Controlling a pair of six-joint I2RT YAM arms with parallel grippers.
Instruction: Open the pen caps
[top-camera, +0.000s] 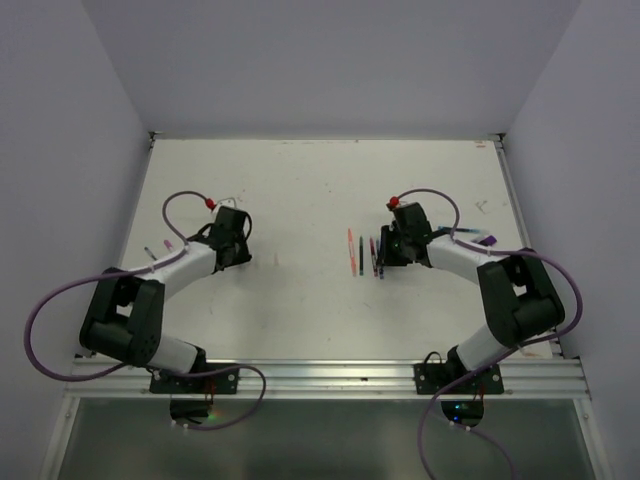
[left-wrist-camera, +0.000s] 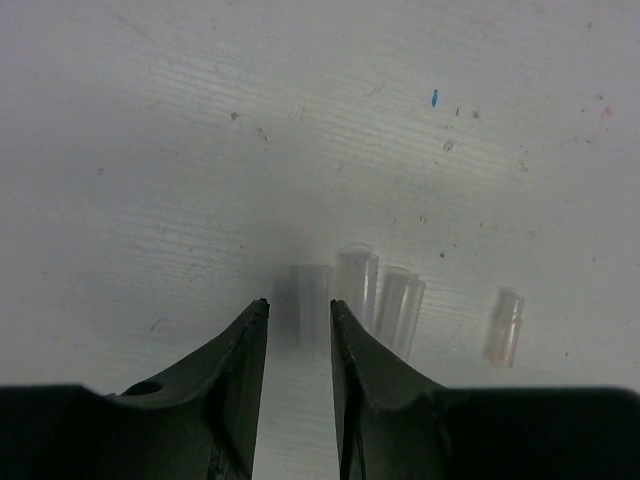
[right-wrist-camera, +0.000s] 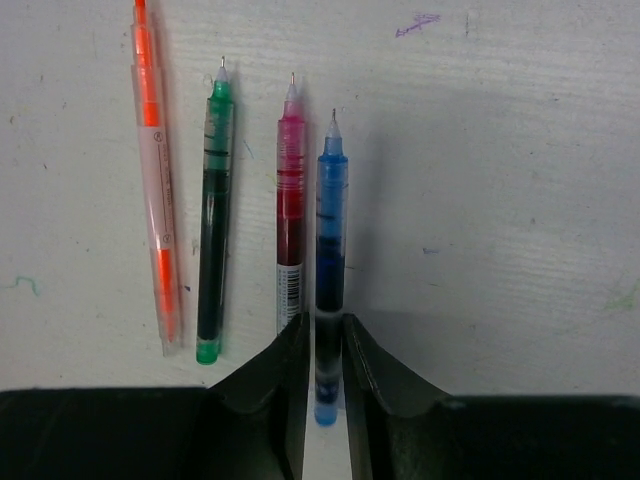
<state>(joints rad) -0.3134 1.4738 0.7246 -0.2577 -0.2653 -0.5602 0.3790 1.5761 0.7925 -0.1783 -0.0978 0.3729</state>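
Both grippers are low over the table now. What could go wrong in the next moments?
The left gripper has its jaws around one clear cap, with a second cap right beside it; a sideways move might send them rolling.
The right gripper straddles the blue pen, which lies close beside the red pen; lifting off at an angle might drag both out of line.

Four whitish pen caps, four uncapped pens side by side: orange, green, red, blue.

The top camera looks down from behind onto the worktop. Wrist cameras sit close above it; the right one shares the pens.
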